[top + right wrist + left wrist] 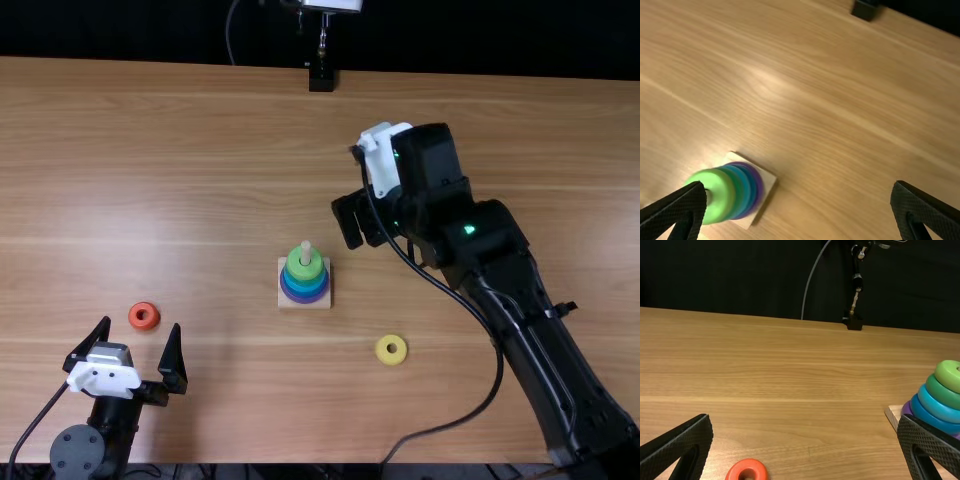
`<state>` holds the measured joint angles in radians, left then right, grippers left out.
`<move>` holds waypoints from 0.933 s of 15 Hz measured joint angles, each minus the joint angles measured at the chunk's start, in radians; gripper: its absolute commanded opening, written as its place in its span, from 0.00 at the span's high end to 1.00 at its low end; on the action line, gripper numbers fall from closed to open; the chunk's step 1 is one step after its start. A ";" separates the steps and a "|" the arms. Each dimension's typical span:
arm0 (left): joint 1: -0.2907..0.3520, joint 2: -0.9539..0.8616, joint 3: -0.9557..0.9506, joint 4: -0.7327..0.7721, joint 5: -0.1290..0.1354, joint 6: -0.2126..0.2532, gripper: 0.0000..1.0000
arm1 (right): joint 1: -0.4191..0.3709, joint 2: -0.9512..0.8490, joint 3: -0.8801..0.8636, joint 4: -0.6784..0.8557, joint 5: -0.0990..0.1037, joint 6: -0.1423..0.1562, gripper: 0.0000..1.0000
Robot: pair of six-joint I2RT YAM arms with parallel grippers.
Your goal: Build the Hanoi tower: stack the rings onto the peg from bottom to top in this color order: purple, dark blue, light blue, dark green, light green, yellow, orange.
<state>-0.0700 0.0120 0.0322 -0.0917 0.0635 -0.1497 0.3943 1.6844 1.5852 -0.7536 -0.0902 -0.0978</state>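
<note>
Where I stand, the table (200, 130) bears the following items. Item: left gripper (140, 322), black, two fingers spread wide, holding nothing. Item: orange ring (134, 317), loose and flat on the wood, seen from above between that gripper's fingertips and touching neither. Item: square wooden base (284, 262) with upright peg (305, 252), to the right of the left gripper and well apart from it. On the peg, bottom to top: purple, dark blue, light blue, dark green and light green rings, the peg's tip rising above the last. Item: right gripper (362, 222), fingers parted, nothing between them, beyond the stack and to its right, near it. Item: yellow ring (382, 352), loose and flat, well apart from the right gripper, toward the near edge, right of the base.
</note>
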 measured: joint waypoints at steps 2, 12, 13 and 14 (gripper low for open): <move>0.000 0.000 0.000 0.000 0.000 -0.001 0.00 | -0.007 -0.061 -0.173 0.087 0.003 0.023 0.00; 0.000 0.000 0.000 0.000 0.000 0.000 0.00 | -0.006 -0.252 -0.726 0.186 0.005 0.037 0.00; 0.000 0.000 0.000 0.000 0.000 0.000 0.00 | -0.006 -0.252 -0.752 0.191 0.005 0.037 0.00; 0.000 0.000 0.000 -0.001 0.000 -0.001 0.00 | -0.006 -0.252 -0.775 0.195 0.005 0.037 0.00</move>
<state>-0.0700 0.0120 0.0322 -0.0929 0.0639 -0.1509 0.3882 1.4322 0.8101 -0.5587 -0.0853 -0.0605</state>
